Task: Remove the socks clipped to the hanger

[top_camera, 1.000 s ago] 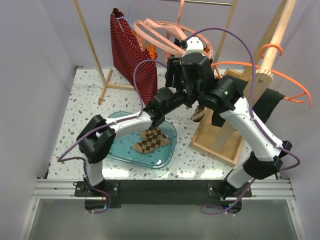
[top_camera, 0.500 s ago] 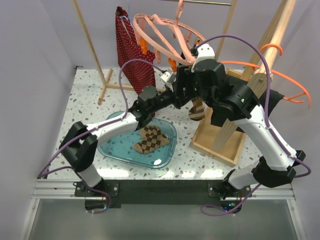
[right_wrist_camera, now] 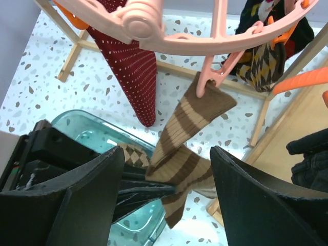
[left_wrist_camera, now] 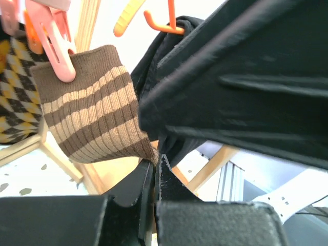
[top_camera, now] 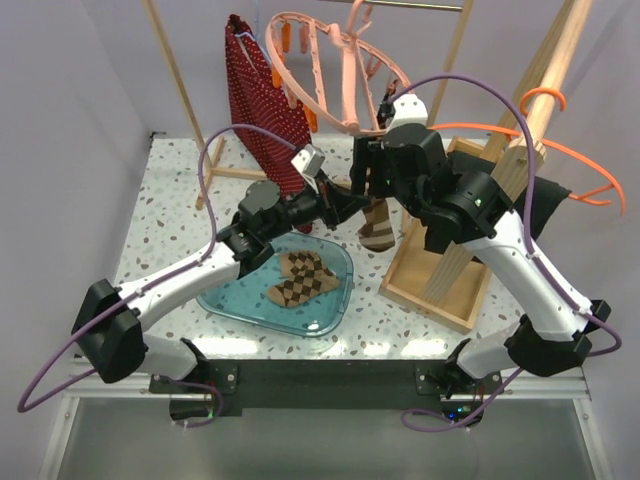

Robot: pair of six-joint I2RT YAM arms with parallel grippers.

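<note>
The salmon-pink round hanger (top_camera: 330, 70) hangs tilted from the rail; its ring (right_wrist_camera: 205, 41) fills the top of the right wrist view. A brown-and-tan striped sock (top_camera: 378, 225) hangs from a pink peg (right_wrist_camera: 210, 77). My left gripper (top_camera: 352, 198) is shut on the sock's lower part (left_wrist_camera: 92, 118), with the jaws (left_wrist_camera: 155, 161) pinching its edge. My right gripper (right_wrist_camera: 165, 152) is open just below the ring, with the sock (right_wrist_camera: 195, 133) between its wide-spread fingers. More socks, checkered (right_wrist_camera: 261, 64) and dark (right_wrist_camera: 261, 10), are still pegged at the far side.
A teal tray (top_camera: 230, 300) under the left arm holds a checkered sock (top_camera: 300, 280). The red dotted garment (top_camera: 265, 100) hangs behind. A wooden rack base (top_camera: 430, 280), black cloth (top_camera: 540, 210) and thin orange hanger (top_camera: 560, 150) stand at right.
My left arm has drawn back to the left and its gripper now pinches the striped sock. The hanger has tipped more upright. The right gripper has shifted slightly.
</note>
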